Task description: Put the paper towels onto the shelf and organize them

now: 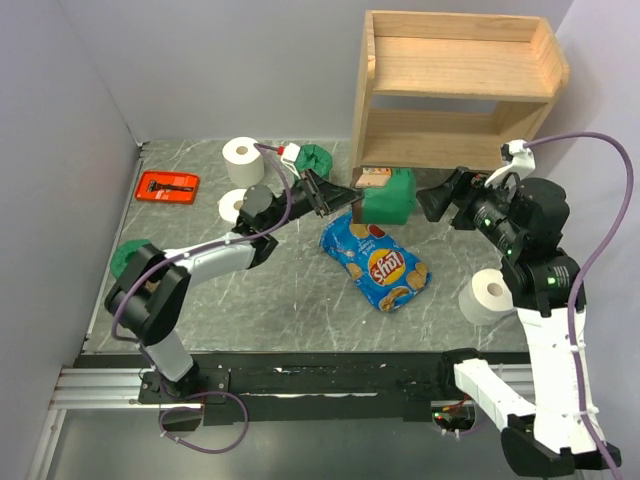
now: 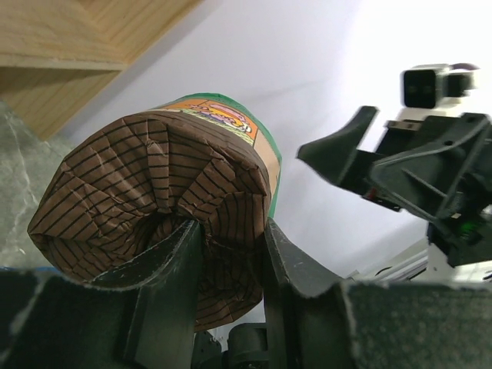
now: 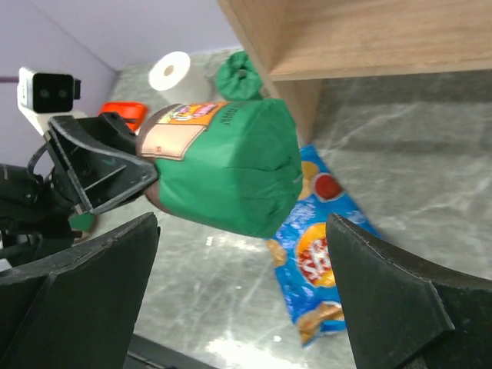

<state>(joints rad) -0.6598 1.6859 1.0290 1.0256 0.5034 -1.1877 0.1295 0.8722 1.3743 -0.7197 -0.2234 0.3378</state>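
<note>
A green-wrapped paper towel roll [image 1: 392, 200] is held off the table, just before the lower tier of the shelf [image 1: 455, 80], with its brown base pinched between the closed fingers of the left gripper [image 1: 328, 195]. Its long axis is laid roughly level between the arms. The green end is pointed at the right gripper [image 1: 437, 203], whose fingers are spread wide just beside it (no contact can be seen).

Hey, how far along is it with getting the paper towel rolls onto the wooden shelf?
Done: nothing; both tiers of the light wooden shelf look bare. In hand: the left gripper pinches the brown end of a green-wrapped paper towel roll; the open right gripper faces it. Left: that roll, three plain white rolls, a green roll near the back wall, seemingly another beside the left arm.
</note>
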